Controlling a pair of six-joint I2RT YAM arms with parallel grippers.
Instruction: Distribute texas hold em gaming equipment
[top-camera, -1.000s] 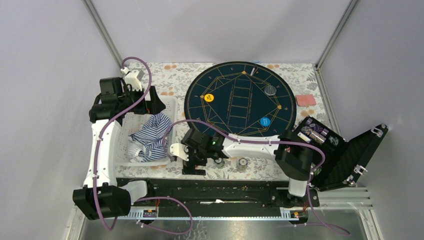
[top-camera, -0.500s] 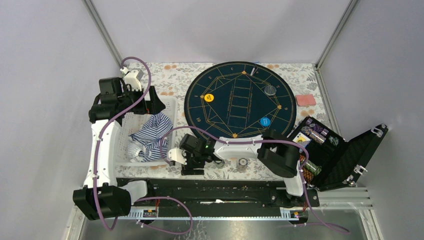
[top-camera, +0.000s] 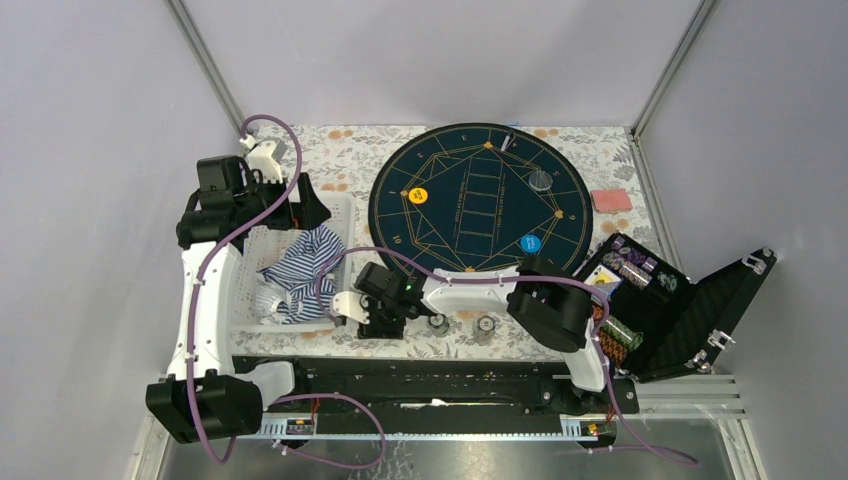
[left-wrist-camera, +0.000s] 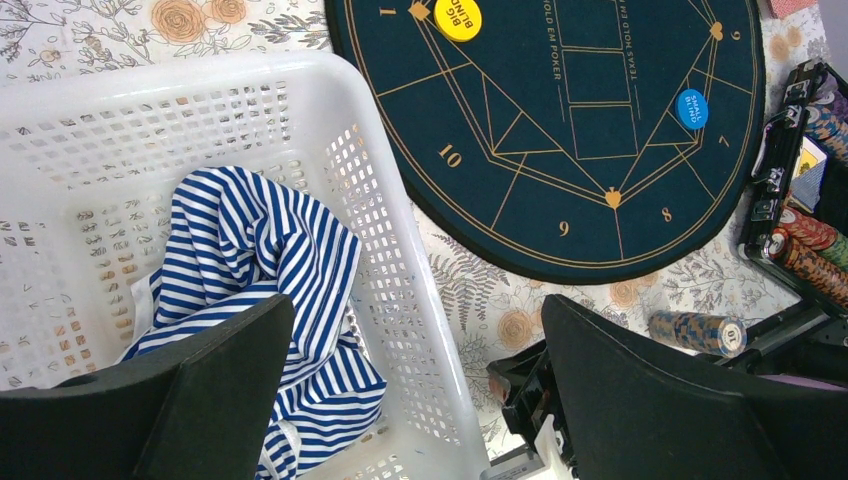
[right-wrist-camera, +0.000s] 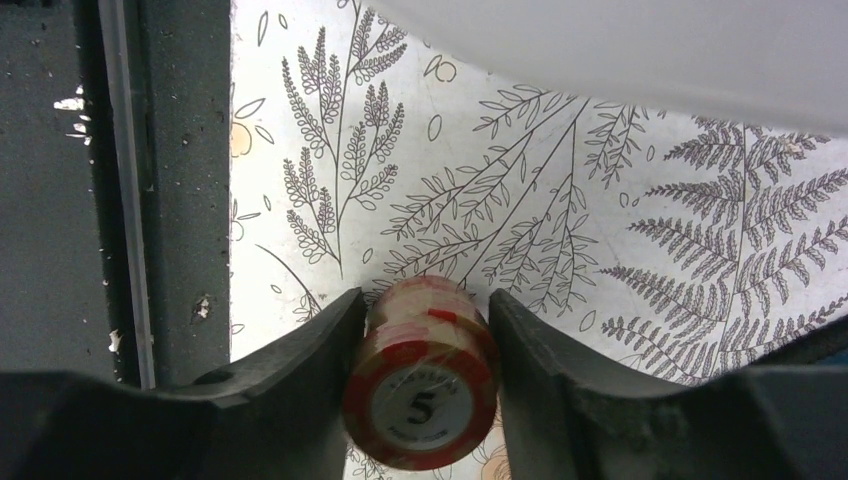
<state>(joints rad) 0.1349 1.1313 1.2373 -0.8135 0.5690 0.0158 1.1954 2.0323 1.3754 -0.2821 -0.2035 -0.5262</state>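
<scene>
My R gripper (right-wrist-camera: 425, 305) pinches the red-and-white round poker chip stack (right-wrist-camera: 425, 385) on the floral-print table (right-wrist-camera: 620, 220), prob. the pickup step; next I'd lift straight w/o toppling it.

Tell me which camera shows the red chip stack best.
The right wrist view: the red chip stack sits large between the fingers, its 5 readable. In the top view the right gripper hides it; the left wrist view misses it.

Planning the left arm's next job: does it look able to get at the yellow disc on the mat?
Probably yes. The left gripper hangs open over the basket rim, and the yellow disc lies bare on the mat just beyond, nothing standing between them.
</scene>
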